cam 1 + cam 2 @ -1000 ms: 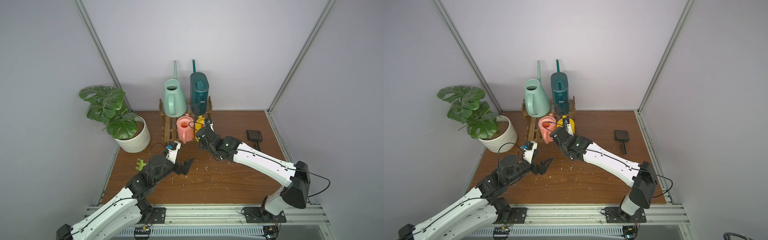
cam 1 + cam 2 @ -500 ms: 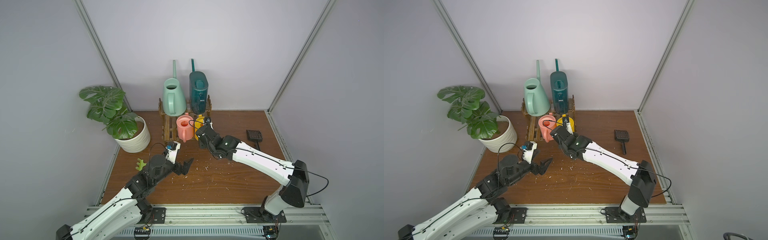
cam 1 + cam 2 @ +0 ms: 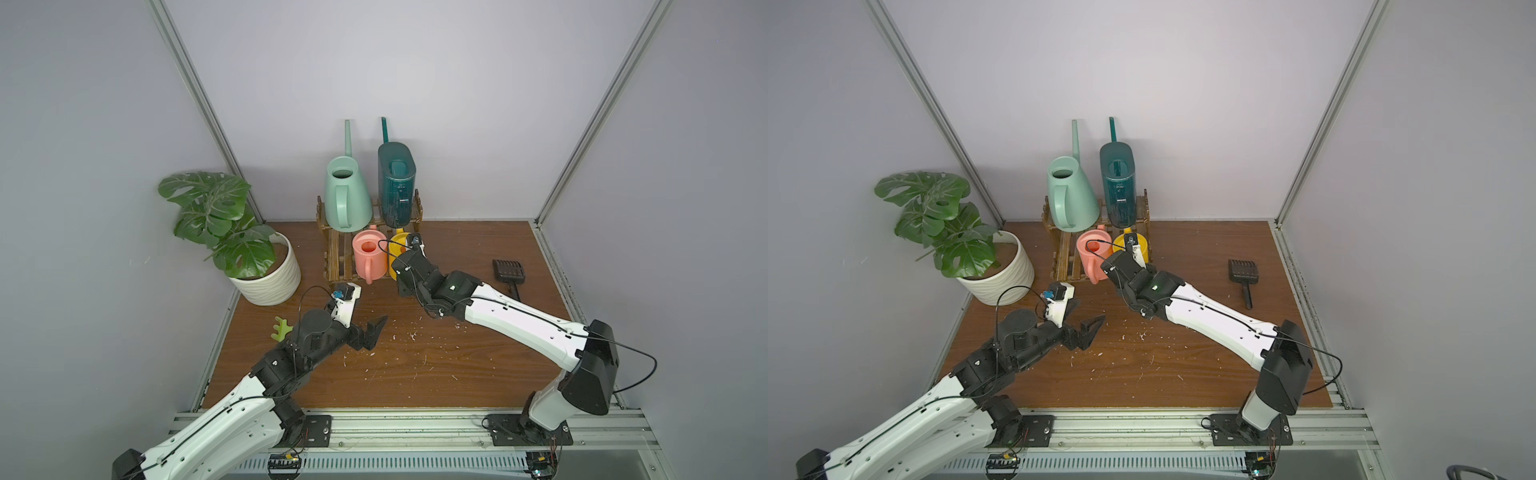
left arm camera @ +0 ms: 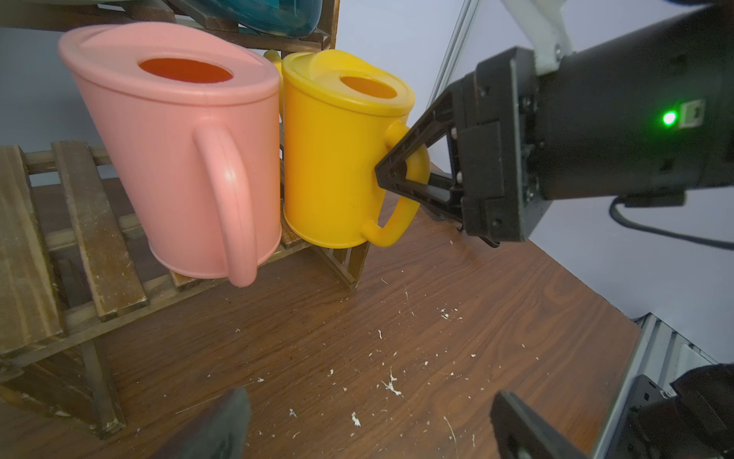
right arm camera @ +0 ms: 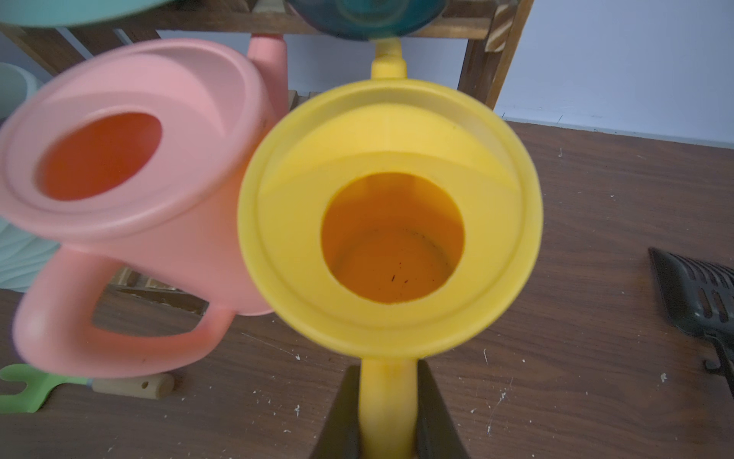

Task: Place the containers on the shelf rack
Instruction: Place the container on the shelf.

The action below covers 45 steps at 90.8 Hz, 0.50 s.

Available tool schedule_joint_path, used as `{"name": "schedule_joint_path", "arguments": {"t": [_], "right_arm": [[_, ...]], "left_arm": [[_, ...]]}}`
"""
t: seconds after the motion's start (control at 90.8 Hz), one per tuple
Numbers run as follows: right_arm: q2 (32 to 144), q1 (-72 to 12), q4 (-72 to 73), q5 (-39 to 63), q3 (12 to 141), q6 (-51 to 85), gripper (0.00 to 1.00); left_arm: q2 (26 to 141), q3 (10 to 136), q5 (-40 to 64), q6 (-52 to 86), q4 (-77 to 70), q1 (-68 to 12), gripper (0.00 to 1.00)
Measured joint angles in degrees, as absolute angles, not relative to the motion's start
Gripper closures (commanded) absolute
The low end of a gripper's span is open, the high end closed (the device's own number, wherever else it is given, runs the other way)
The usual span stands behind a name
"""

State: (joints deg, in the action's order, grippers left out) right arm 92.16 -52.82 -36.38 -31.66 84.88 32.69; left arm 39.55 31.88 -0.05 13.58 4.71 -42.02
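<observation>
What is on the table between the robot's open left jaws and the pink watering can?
Just bare table with white crumbs between the left gripper and the pink watering can, seen in the left wrist view.

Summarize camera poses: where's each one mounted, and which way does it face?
Both top views: high behind the robot, looking down toward the back wall; left arm, right arm whole, shelf rack.
Left wrist: on the left arm, low, facing the rack's lower tier; open left end effector barely shows.
Right wrist: looking down into the yellow can; right end effector shut on its handle.
Shared: both wrist views show pink can beside yellow can.
</observation>
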Motion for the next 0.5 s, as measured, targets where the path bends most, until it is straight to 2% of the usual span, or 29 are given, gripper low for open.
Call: {"name": "schedule_joint_path", "arguments": {"t": [0.495], "right_arm": [[91.07, -51.72, -35.46, -29.91, 83.50, 30.94, 0.95]], "left_arm": [[39.59, 31.88, -0.03, 13.61, 4.71, -42.02, 0.03]]}}
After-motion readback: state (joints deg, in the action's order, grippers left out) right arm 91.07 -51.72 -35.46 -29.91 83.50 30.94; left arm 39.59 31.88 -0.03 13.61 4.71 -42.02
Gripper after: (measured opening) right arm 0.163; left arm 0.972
